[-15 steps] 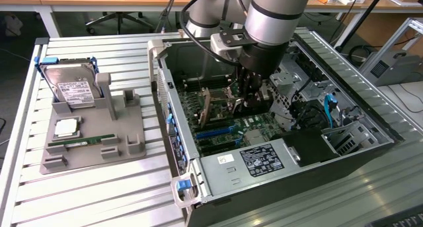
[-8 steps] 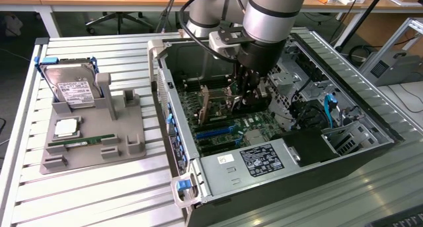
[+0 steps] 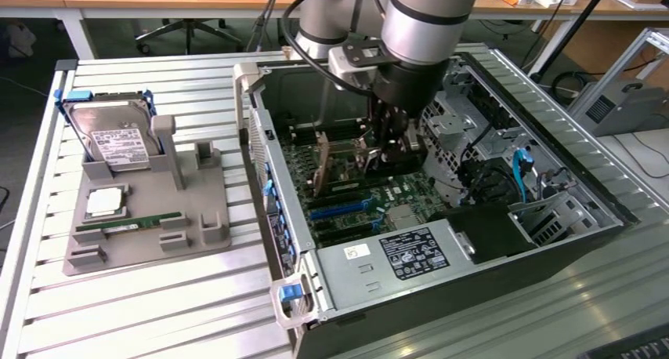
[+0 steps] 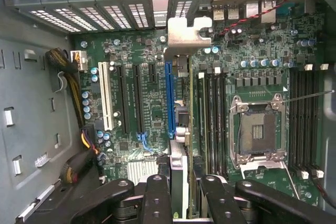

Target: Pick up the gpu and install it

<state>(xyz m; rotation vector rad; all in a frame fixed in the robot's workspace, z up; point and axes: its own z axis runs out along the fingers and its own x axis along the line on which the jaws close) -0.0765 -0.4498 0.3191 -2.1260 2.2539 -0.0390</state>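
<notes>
Your exterior view takes in the slatted worktop point(image 3: 157, 312), the grey holder tray point(image 3: 146, 218) with the hard drive point(image 3: 115, 143) and RAM stick point(image 3: 128, 224), and the arm reaching into the open computer case point(image 3: 345, 296). The wrist view goes closer: green motherboard point(image 4: 136, 51), blue slot point(image 4: 169, 98), bare CPU socket point(image 4: 260, 132). The black fingers point(image 4: 157, 200) are clamped on the gpu point(image 4: 178, 177) (thin, edge-on, silver bracket point(image 4: 186, 32) at its far end), held upright just above the motherboard beside the blue slot.

Hard drive point(image 3: 117, 143) and RAM stick point(image 3: 131, 224) rest on grey holder point(image 3: 199, 190)
</notes>
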